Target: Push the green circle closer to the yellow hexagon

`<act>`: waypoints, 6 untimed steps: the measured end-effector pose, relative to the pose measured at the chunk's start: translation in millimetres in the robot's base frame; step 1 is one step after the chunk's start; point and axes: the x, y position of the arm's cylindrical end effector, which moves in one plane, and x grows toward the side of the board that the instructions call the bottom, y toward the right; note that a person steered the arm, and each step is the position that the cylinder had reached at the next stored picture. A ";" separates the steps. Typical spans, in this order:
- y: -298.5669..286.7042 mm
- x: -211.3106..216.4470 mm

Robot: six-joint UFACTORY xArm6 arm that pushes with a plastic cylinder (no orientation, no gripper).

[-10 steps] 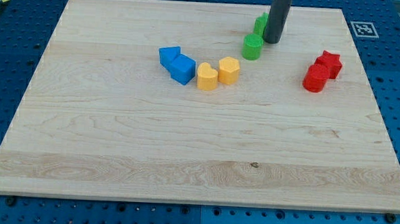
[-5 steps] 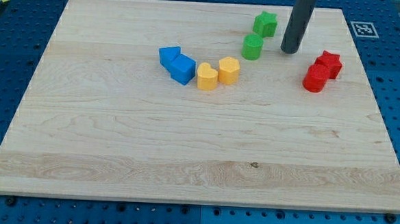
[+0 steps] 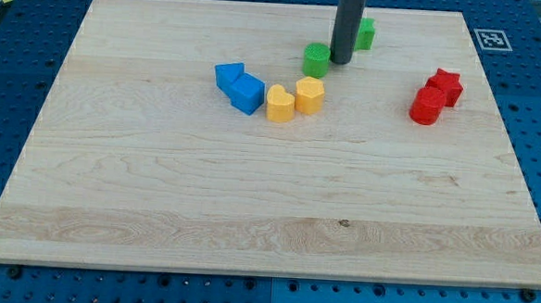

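The green circle (image 3: 316, 59) is a short green cylinder near the view's top centre, just above the yellow hexagon (image 3: 310, 95). My tip (image 3: 340, 60) stands right against the green circle's right side. The rod rises from there and hides part of a second green block (image 3: 365, 33) behind it. A yellow heart (image 3: 279, 104) touches the hexagon's left side.
Two blue blocks (image 3: 240, 86) sit left of the yellow heart. Two red blocks (image 3: 436, 96) sit at the view's right. A fiducial marker (image 3: 491, 39) is just right of the wooden board's top right corner (image 3: 444, 21). Blue perforated table surrounds the board.
My tip swung right, then back left past its start. The green circle has slid left by about a block's width and now sits above the yellow hexagon.
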 end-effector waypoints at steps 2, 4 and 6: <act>-24.6 -18.3; -25.6 -14.9; -25.5 9.3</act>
